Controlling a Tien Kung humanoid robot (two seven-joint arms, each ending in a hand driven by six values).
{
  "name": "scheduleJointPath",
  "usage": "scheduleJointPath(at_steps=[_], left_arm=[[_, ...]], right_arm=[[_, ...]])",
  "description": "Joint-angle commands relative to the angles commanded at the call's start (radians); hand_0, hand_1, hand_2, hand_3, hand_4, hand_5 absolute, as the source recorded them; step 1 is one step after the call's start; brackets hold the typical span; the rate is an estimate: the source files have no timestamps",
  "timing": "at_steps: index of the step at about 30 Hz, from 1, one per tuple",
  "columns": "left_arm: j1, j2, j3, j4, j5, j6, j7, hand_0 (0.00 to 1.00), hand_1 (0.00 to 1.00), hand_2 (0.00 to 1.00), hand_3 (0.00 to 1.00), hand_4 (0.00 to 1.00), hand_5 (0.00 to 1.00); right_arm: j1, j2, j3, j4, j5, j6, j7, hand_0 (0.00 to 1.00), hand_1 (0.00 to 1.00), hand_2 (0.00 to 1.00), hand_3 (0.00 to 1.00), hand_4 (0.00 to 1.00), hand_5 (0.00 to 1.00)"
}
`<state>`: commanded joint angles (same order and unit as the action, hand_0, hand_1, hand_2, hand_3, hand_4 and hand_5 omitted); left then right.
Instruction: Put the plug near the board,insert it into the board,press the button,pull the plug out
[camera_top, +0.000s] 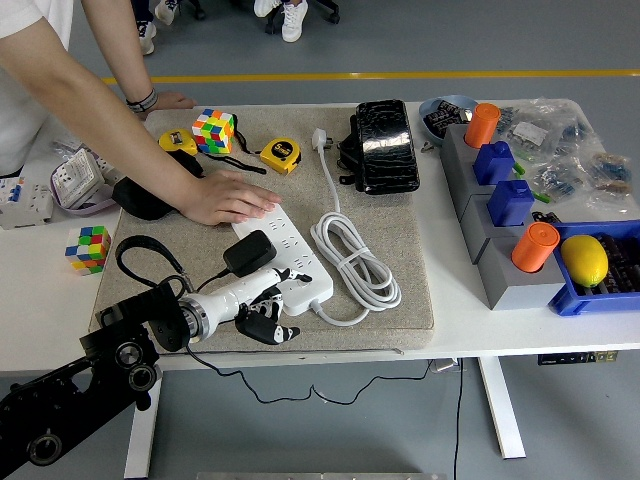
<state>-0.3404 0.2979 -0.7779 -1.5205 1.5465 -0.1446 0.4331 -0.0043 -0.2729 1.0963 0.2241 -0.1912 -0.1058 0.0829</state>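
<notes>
A: Left hand (262, 310)?
B: Low on the grey mat (400, 290), fingers loosely curled, gripping nothing. It touches the near end of the white power strip (285, 258).
A: Plug?
B: Black plug (249, 253) sits upright in the strip, just beyond the hand, not held. Its cord loops back beside the arm.
A: The person?
B: A person's hand (228, 197) lies flat on the strip's far end, beyond the plug.
A: Other items?
B: Coiled white cable (352, 260) to the hand's right. Right arm unseen.
</notes>
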Motion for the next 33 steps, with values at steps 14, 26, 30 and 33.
scheduleJointPath(at_steps=[14,26,30,33], left_arm=[[0.010,-0.001,-0.004,0.018,0.019,-0.012,0.028,0.061,0.081,0.160,0.871,0.736,0.002],[0.020,0.000,-0.026,0.011,-0.054,0.095,-0.118,0.072,0.051,0.152,0.778,0.686,0.107],[0.024,0.002,-0.036,0.025,-0.122,0.191,-0.202,0.072,0.051,0.152,0.778,0.686,0.107],[0.026,0.002,-0.037,0.041,-0.183,0.275,-0.281,0.112,0.031,0.168,0.633,0.756,0.195]], right_arm=[[-0.002,0.004,0.011,0.001,-0.005,0.000,0.000,0.489,0.538,0.525,0.508,0.811,0.337],[-0.002,0.007,0.017,0.001,-0.007,0.000,0.001,0.490,0.538,0.524,0.509,0.812,0.337],[-0.002,0.007,0.017,0.001,-0.008,0.001,0.001,0.490,0.538,0.524,0.509,0.812,0.337],[-0.001,0.008,0.018,0.001,-0.008,0.000,0.001,0.491,0.538,0.524,0.508,0.813,0.339]])
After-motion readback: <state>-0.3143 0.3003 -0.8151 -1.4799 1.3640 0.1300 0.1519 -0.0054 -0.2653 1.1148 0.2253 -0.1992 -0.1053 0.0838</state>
